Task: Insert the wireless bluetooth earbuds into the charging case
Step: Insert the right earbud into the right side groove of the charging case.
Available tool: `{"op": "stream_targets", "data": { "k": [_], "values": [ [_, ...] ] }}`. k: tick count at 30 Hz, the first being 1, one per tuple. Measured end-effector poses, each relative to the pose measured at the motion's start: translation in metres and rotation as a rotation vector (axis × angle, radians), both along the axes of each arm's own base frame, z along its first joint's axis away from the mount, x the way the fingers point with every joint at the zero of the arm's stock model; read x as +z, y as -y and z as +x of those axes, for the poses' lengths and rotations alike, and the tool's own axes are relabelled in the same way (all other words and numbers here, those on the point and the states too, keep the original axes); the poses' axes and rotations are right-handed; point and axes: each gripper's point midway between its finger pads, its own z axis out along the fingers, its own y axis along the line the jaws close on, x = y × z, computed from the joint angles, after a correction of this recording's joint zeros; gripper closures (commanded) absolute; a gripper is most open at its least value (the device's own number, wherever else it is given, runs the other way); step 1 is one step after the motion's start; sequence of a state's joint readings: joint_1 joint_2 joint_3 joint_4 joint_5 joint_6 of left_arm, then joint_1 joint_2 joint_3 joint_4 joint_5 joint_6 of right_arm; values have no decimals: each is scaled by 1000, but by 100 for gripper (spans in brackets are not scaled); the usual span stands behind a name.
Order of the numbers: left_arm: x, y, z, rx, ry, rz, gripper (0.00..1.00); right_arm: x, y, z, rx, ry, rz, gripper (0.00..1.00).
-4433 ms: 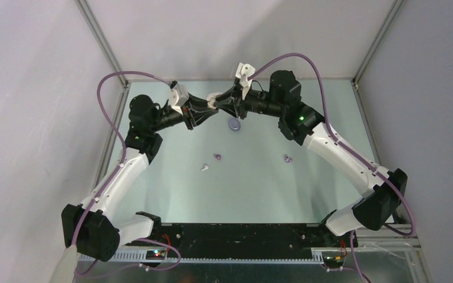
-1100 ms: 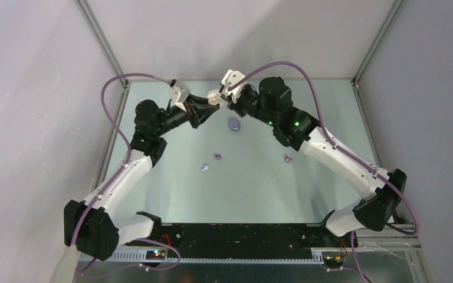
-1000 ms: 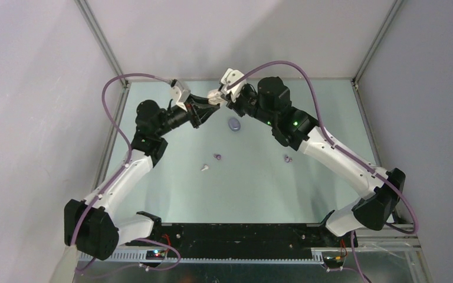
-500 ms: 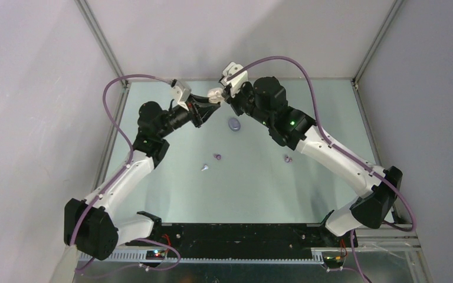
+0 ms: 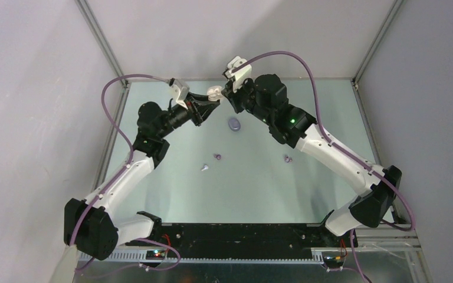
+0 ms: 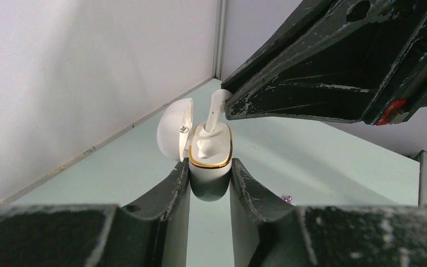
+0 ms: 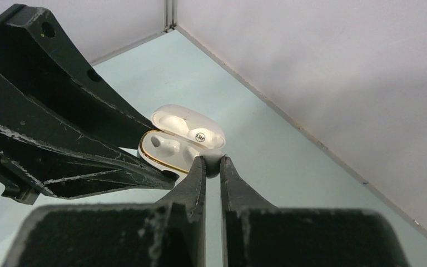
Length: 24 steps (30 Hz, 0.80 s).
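The left hand (image 6: 210, 182) is clamping the open charging case (image 6: 210, 151). The right hand (image 7: 212, 165), pinched narrow, is holding a white earbud (image 6: 216, 110) upright at that case's mouth. Three loose earbuds (image 5: 217, 157) are lying well apart from it.

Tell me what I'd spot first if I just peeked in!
Up at the back, the left gripper holds an open white charging case while the right gripper pokes a white earbud into it. Beneath them a purple case lies on the table, with three tiny earbuds scattered nearer.
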State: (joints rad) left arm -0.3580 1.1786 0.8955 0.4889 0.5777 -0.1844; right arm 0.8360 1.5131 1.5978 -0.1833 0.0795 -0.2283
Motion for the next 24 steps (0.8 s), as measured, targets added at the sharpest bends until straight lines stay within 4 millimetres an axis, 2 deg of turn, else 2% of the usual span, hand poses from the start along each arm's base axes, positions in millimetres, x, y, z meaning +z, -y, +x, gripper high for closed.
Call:
{"op": "stream_targets", "data": {
  "k": [16,24],
  "values": [
    [-3,4,2,35,13,-10,100,-3,2,6,-19,-94,56,94],
    [-2,4,2,42,25,-12,100,-4,2,6,-7,-102,61,82]
  ]
}}
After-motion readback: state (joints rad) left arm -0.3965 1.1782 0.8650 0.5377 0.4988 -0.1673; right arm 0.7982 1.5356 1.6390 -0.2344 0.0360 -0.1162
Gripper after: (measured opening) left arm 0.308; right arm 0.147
